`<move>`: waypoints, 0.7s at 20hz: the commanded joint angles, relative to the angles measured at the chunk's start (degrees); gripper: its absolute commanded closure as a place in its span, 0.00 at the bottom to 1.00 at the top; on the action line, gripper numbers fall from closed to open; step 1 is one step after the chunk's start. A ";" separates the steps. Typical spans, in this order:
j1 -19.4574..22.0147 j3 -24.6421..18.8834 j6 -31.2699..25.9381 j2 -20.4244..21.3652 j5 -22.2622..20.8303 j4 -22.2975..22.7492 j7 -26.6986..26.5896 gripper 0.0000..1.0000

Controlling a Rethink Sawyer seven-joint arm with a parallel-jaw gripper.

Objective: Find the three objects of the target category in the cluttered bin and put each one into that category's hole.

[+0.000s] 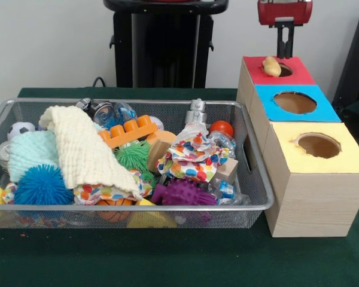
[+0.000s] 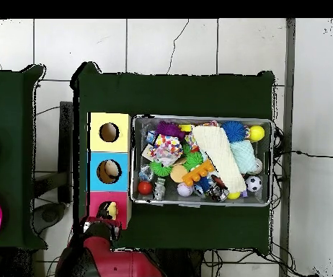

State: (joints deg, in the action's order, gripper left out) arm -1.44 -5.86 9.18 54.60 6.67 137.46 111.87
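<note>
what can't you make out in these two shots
- Gripper: front view shows it above the red box, its tips too blurred to read; overhead, the arm covers it.
- Yellow toy at the hole's edge: too small to identify.
- Basket bottom: hidden under the cream cloth.

Pale yellow-tan toy [image 1: 271, 66], red-topped box [image 1: 255, 70]

We see the gripper [image 1: 285, 37] hanging just above the red-topped box [image 1: 257, 70], where a pale yellow-tan toy [image 1: 271, 66] sits at the rim of the hole [image 1: 285, 70]. The wire-mesh basket [image 1: 239, 206] beside the boxes is heaped with clutter.
</note>
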 commanded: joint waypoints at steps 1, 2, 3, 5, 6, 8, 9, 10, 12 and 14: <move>2.55 -3.61 -8.15 2.35 2.24 0.00 11.13 1.00; 2.58 -3.60 -8.38 2.68 2.28 -0.02 11.07 1.00; 2.88 -3.80 -8.67 3.30 2.18 0.14 11.03 1.00; 3.02 -3.80 -9.82 4.09 2.37 0.11 10.84 1.00; 2.92 -3.64 -10.26 4.40 2.46 0.06 10.75 1.00; 2.95 -3.14 -10.67 4.84 2.35 -0.26 10.38 1.00; 3.21 -2.66 -11.20 5.26 2.18 -0.52 9.88 1.00; 3.36 -2.38 -11.42 5.33 1.95 -0.64 9.54 1.00; 3.54 -1.84 -11.59 5.33 1.42 -0.81 8.89 1.00; 4.00 -1.50 -11.24 4.95 0.68 -0.97 8.25 1.00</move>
State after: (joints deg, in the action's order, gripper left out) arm 0.22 -5.85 4.43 59.45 6.63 137.47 111.87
